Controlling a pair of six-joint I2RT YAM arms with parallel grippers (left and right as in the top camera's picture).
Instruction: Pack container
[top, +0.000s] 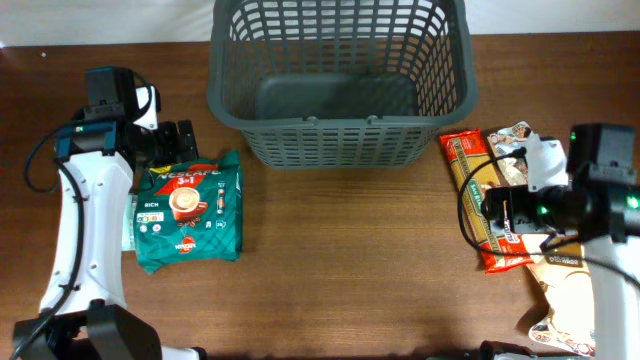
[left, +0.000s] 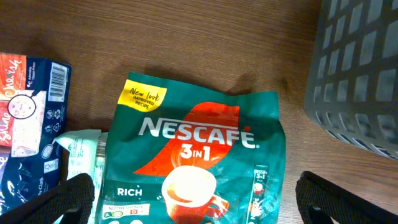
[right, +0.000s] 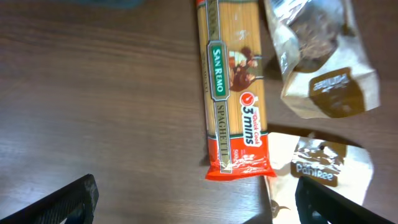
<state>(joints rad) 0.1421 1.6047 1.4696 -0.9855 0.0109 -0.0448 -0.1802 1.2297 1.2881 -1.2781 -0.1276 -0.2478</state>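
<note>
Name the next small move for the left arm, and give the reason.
Probably lower the left gripper onto the Nescafe packet and close on it. The gripper is open and holds nothing. The packet lies flat on the table right beneath it. The container beside it looks empty, so nothing seems to be packed yet.

Table, contents:
- Container: far edge, centre.
- Coffee packet: flat, left side, near the container's front left corner.
- Another packet: left of it.
- Spaghetti packet: right side, by the front right corner.
- Two pouches: just beside the spaghetti.
</note>
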